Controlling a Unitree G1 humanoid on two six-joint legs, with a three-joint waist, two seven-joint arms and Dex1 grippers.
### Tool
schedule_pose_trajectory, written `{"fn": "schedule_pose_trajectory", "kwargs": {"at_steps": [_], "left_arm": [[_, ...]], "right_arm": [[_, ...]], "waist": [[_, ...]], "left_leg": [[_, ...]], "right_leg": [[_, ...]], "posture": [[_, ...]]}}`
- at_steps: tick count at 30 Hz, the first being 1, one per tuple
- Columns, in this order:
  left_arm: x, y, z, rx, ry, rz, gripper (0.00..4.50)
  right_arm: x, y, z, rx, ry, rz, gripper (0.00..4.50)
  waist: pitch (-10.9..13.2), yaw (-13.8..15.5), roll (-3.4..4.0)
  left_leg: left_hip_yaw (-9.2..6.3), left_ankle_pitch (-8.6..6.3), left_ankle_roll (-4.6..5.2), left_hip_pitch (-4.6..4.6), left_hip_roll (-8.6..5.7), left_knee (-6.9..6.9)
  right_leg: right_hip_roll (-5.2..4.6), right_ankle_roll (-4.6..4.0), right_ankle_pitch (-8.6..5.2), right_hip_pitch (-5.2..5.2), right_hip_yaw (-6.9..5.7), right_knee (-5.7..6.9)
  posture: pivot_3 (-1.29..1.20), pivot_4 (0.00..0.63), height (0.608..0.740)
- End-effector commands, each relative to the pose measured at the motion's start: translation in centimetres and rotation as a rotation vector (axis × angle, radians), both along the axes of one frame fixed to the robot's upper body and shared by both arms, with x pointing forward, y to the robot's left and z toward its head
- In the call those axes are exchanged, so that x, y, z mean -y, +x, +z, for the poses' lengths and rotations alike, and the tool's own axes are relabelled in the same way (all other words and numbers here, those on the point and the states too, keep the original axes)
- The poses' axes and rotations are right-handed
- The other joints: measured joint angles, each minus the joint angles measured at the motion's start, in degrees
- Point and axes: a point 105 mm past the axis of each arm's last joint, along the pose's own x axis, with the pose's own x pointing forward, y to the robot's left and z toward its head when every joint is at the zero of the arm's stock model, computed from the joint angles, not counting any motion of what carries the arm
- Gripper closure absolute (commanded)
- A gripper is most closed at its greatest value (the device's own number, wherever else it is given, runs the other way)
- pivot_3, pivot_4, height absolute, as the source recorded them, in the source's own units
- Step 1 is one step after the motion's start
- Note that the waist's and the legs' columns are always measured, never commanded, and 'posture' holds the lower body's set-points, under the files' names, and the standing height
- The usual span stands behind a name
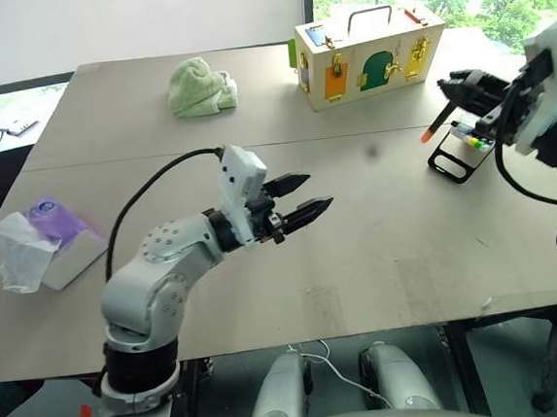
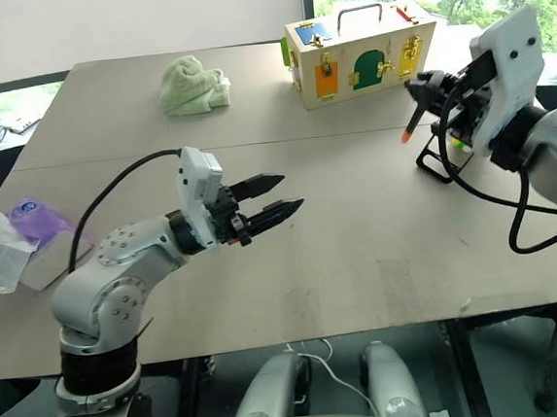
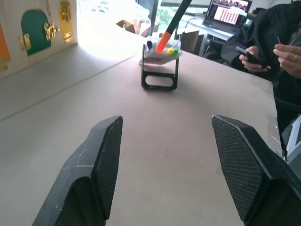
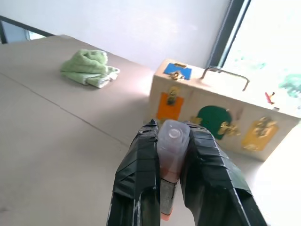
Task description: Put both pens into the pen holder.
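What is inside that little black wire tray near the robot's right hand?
Inside the pen holder lie small green and yellow markers on a pale lining. The orange-tipped pen held above it covers part of the inside, so whether a blue-ended pen lies there cannot be seen.

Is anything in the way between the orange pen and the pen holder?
No. The right gripper holds the orange pen in the air near the pen holder, with nothing visible between them.

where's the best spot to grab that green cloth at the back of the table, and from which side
Take the green cloth from above, pinching a raised fold near the top of the heap. It lies crumpled in a soft mound on the table, so it has no firm edge, and a side approach would probably just push it along.
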Motion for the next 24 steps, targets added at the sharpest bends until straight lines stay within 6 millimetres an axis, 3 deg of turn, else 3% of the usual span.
{"fn": "schedule_pose_trajectory", "kwargs": {"at_steps": [1, 7, 24], "left_arm": [[1.2, -0.6, 0.9, 0.069, -0.028, -0.054, 1.42], [1.3, -0.6, 1.1, 0.11, -0.025, -0.067, 1.42], [1.5, -1.3, 1.6, 0.105, -0.032, -0.129, 1.42]], "right_arm": [[0.5, -0.1, 1.0, 0.089, -0.077, -0.045, 4.38], [1.5, 1.0, 0.6, 0.142, -0.177, -0.142, 4.38], [3.3, 4.2, -5.4, 0.132, -0.424, -0.249, 4.38]], "waist": [[0.0, -0.1, 0.0], [0.0, 0.0, 0.0], [0.0, 0.0, 0.01]], "left_leg": [[0.04, 0.0, 0.0, 0.0, 0.0, 0.0], [0.13, 0.0, 0.0, 0.02, 0.04, 0.01], [0.2, 0.0, 0.0, 0.04, 0.03, 0.02]], "right_leg": [[-0.01, 0.0, 0.0, -0.01, 0.03, -0.01], [0.0, 0.01, 0.0, -0.01, 0.1, -0.01], [0.02, 0.02, 0.01, -0.02, 0.02, -0.01]], "posture": [[0.0, 0.15, 0.74], [0.0, 0.15, 0.74], [0.0, 0.15, 0.74]]}}
